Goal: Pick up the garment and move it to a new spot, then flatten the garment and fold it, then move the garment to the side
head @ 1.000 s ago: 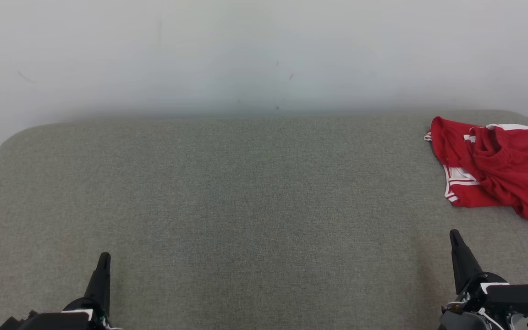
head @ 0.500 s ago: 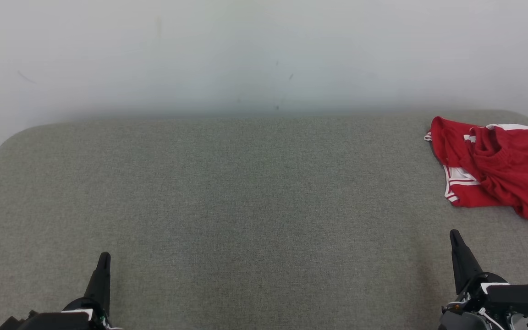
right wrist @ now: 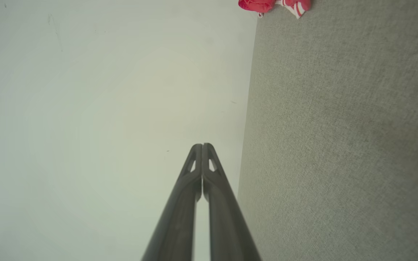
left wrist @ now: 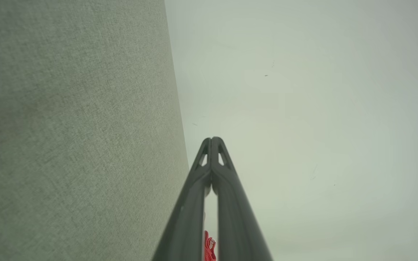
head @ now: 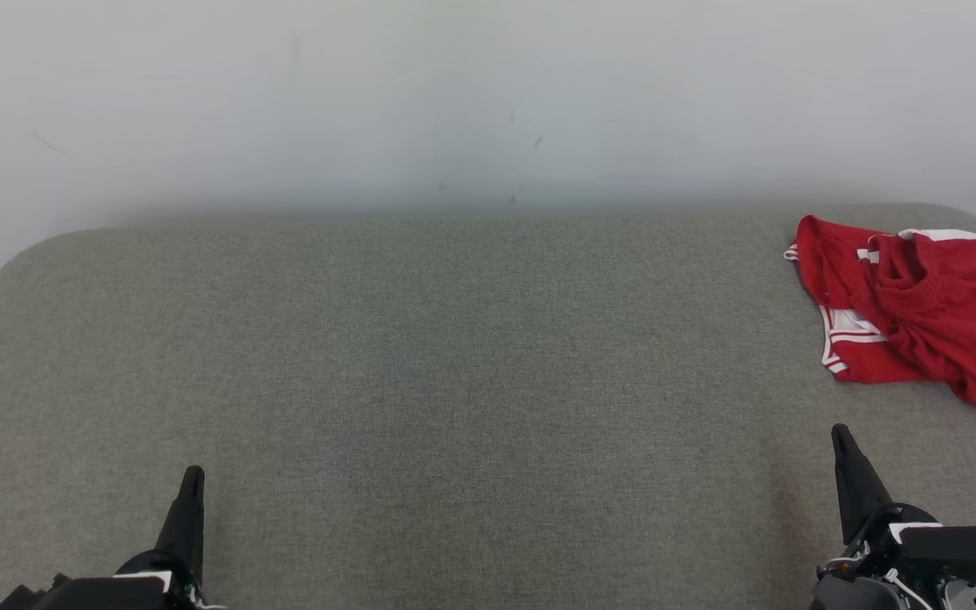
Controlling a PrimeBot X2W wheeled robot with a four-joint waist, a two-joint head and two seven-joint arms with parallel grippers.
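The garment (head: 920,313) is red, with white stripes and white trim on its edges. It lies crumpled in a loose heap, not flat and not folded, at the far right of the grey fabric surface (head: 454,381), close to the back edge. The head view cuts off its right part.

The red garment (head: 920,322) runs off the head view's right edge.
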